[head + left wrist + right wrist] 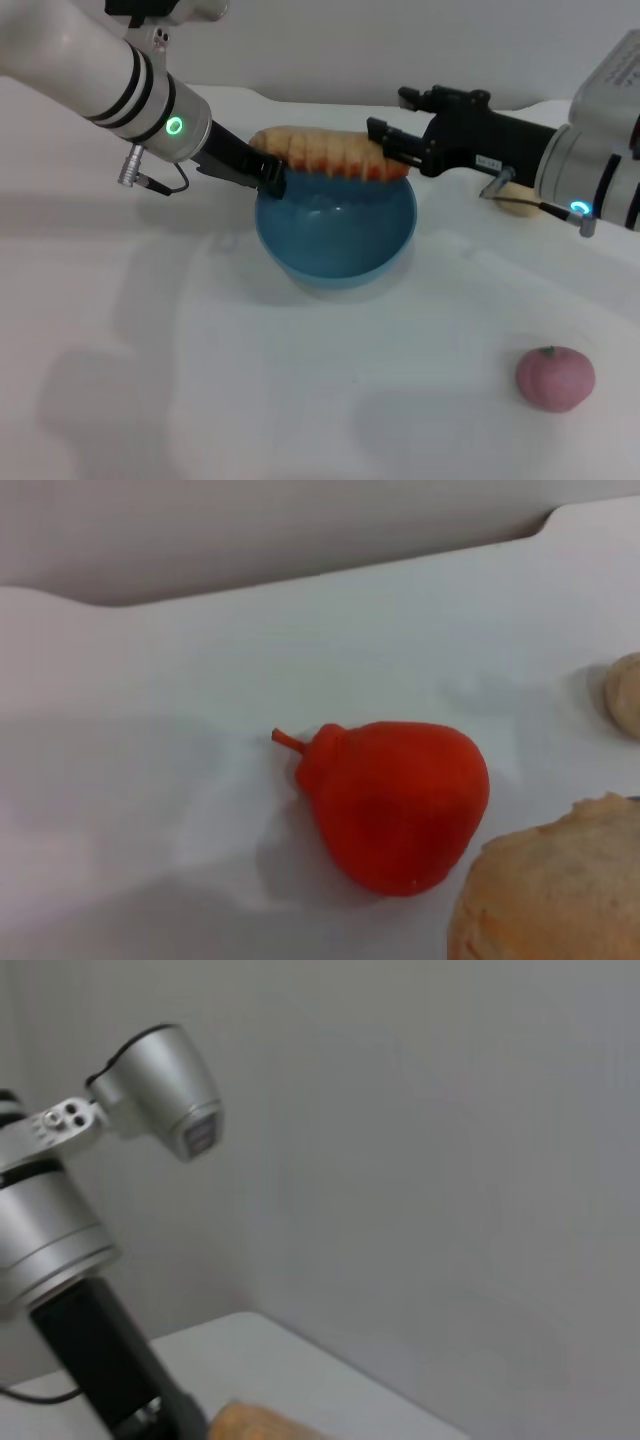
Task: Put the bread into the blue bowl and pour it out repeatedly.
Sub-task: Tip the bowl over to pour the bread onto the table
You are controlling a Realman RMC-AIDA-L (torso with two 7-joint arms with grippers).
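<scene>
Bread [325, 153] held level across the far rim of the bowl [336, 235], orange ridged underside facing the camera, tan top up. Right gripper [392, 147] closed on the bread's end at 3 o'clock, coming in from the right. Left gripper [272, 176] closed on the bowl's rim at about 10 o'clock, just under the bread's other end. Bowl held up off the white table [200, 380], tipped slightly toward the camera. Pink round fruit [555, 377] at 4 o'clock from the bowl, well apart. Red pear [395, 802] behind the bowl, seen only by the left wrist camera, near the bread [550, 885]. Small beige lump [522, 202] under the right arm.
</scene>
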